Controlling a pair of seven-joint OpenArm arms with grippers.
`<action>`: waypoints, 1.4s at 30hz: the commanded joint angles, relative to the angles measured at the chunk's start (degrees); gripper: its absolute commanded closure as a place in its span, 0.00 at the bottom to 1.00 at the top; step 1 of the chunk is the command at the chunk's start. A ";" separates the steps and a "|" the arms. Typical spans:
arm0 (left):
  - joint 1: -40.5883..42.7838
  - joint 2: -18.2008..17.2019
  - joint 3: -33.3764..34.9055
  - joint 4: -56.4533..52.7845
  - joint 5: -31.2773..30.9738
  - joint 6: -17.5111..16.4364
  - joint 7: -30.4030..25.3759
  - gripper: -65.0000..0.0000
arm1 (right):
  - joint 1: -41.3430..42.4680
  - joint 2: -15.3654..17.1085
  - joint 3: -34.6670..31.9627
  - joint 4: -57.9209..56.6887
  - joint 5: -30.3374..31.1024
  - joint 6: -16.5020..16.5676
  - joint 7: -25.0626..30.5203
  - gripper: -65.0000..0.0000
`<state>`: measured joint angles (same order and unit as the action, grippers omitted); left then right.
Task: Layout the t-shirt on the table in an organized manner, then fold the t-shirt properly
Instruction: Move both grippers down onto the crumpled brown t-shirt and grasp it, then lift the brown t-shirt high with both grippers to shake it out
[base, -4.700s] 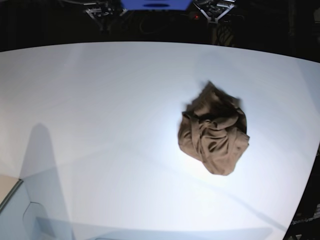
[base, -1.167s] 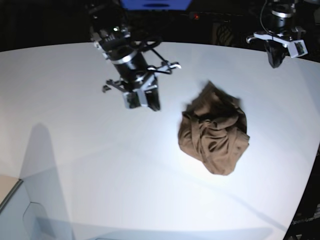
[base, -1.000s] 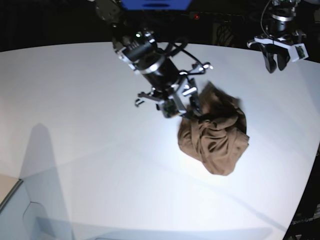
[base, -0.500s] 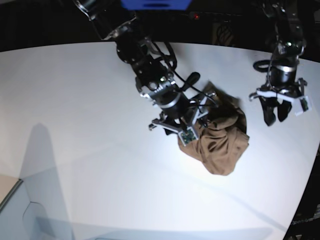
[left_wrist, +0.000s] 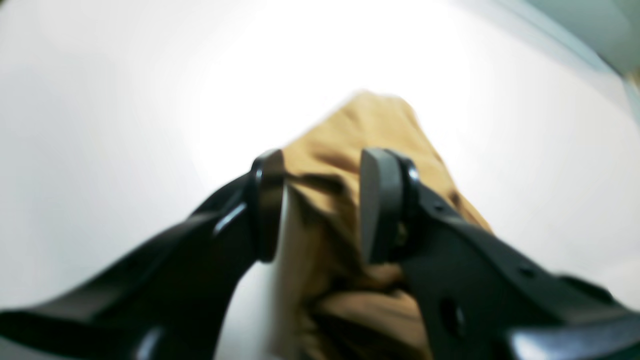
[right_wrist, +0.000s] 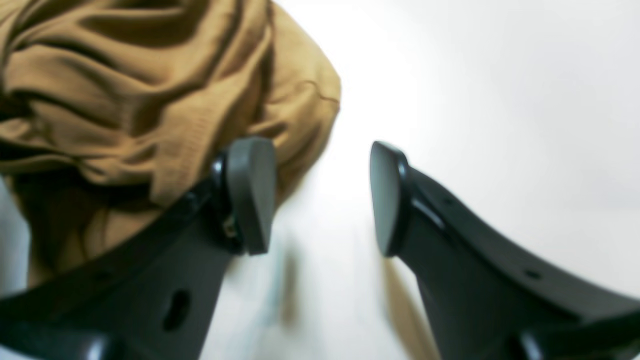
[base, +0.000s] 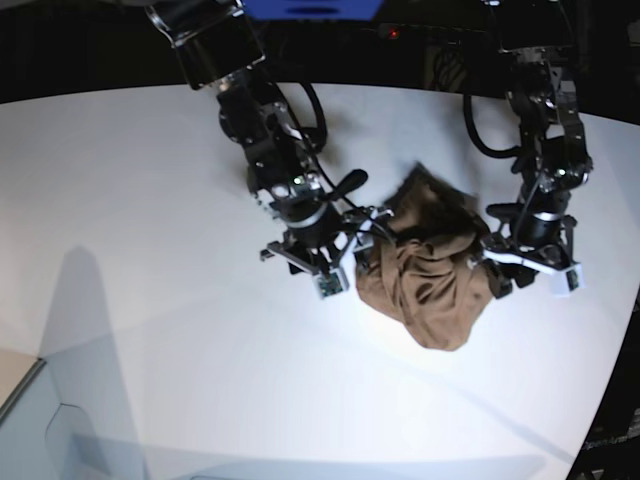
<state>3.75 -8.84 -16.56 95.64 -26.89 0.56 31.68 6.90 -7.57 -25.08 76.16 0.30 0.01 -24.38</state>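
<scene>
White glossy surface under a dark backdrop, with a crumpled brown t-shirt flanked by two arms.

Left end effector stands with its jaws partly apart, a fold of the t-shirt lying in the gap between the pads; the blur does not let me tell whether the pads are pressing the cloth. Right end effector has its jaws well apart with only bare surface between them, one finger lying right at the edge of the t-shirt. In the base view the garment sits bunched and wrinkled right of the surface's middle, the right end effector at one side of it and the left end effector at the other.
</scene>
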 joint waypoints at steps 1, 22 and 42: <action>-1.07 -0.35 0.25 0.67 -0.40 -0.34 -1.57 0.62 | 1.06 -0.56 -0.11 1.07 0.10 0.21 1.39 0.52; -1.68 -0.52 1.66 -2.32 -0.75 -0.25 -1.13 0.98 | 0.80 -1.00 -0.46 1.07 0.10 0.30 1.13 0.52; 1.48 -0.26 1.57 -1.79 -0.31 -0.16 -1.22 0.99 | -1.40 -1.43 -3.01 3.53 8.01 6.98 1.48 0.52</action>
<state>5.85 -8.71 -14.79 92.62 -26.87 0.47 31.51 4.69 -8.29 -27.92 78.72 7.81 6.39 -24.12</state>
